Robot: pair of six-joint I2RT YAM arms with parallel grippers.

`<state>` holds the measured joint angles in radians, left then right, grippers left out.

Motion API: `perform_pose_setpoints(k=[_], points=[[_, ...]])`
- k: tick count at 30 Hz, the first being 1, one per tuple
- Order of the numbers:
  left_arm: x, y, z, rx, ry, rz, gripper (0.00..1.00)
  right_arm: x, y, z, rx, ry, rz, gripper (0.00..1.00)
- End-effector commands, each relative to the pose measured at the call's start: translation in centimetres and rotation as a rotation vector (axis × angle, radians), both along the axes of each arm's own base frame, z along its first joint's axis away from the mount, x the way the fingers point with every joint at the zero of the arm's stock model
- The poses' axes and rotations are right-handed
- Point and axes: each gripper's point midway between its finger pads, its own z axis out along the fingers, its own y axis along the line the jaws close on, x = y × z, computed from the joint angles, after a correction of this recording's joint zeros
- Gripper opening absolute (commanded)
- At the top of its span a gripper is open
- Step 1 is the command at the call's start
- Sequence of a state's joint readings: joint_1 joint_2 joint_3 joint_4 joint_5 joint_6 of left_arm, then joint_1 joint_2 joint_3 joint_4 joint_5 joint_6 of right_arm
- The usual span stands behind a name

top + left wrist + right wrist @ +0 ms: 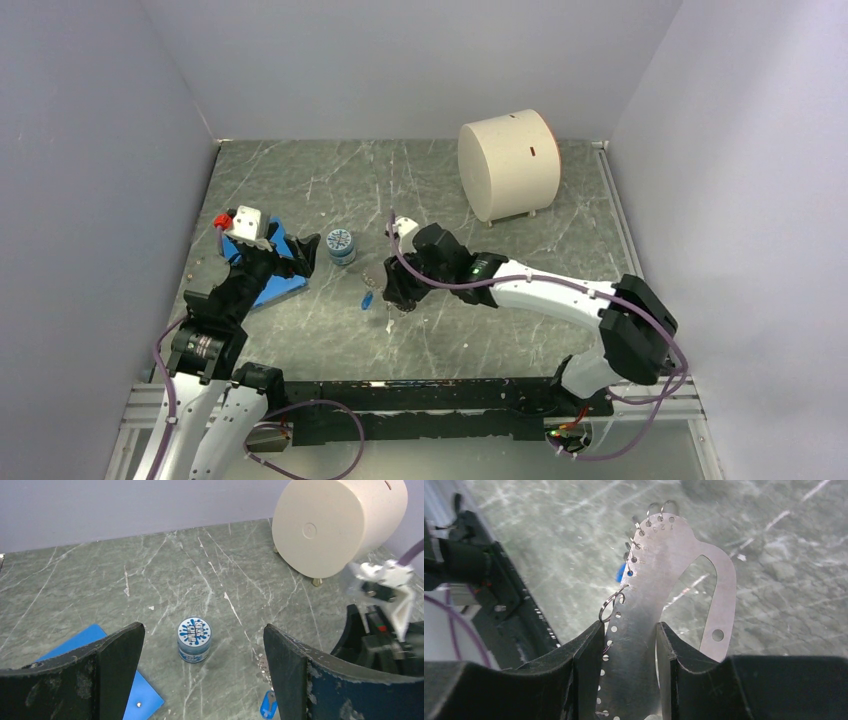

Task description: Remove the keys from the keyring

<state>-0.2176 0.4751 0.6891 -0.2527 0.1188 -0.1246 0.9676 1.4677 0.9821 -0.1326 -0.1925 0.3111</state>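
My right gripper is shut on the keyring, a flat grey metal loop with a row of holes and small wire rings along one side. It holds the loop just above the table; in the top view the keyring sticks out to the gripper's left. One key with a blue head hangs from the keyring, and shows as a blue bit behind the loop. I see no yellow or green key. My left gripper is open and empty, over the blue pad's edge.
A small round blue-patterned jar stands between the two grippers. A flat blue square pad lies under the left arm. A cream drum stands at the back right. Walls close in both sides.
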Motion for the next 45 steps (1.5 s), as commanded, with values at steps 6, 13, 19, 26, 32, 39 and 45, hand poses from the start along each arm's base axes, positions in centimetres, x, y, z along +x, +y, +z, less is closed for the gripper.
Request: perform_pose_setpoints(k=[6,13,19,26,32,39,45], points=[[-0.4,-0.6,2.4,-0.011,-0.056,-0.040,0.94,3.7,-3.6,-7.3,-0.247,-0.090,-0.158,0.17],[-0.3,-0.9,2.2,-0.010,-0.048,-0.053,0.94,5.7,-7.7,-8.8,-0.390,-0.167,-0.248,0.17],[-0.1,-1.3,2.0,-0.008,-0.035,-0.073,0.94,5.7,-7.5,-6.9,-0.343,-0.168,-0.231,0.17],[0.9,-2.4,0.3,-0.039,0.077,-0.106,0.94,4.7,-6.1,-4.2,-0.235,-0.167,-0.171,0.17],[1.4,-5.3,-0.7,-0.143,0.209,-0.230,0.94,4.5,-6.5,-2.1,-0.220,-0.211,-0.149,0.17],[2.0,-8.8,-3.7,-0.273,0.390,-0.382,0.95,3.7,-6.9,1.1,-0.165,-0.252,-0.125,0.17],[2.3,-12.2,-4.7,-0.294,0.378,-0.495,0.91,3.3,-7.3,3.5,-0.123,-0.267,-0.137,0.16]])
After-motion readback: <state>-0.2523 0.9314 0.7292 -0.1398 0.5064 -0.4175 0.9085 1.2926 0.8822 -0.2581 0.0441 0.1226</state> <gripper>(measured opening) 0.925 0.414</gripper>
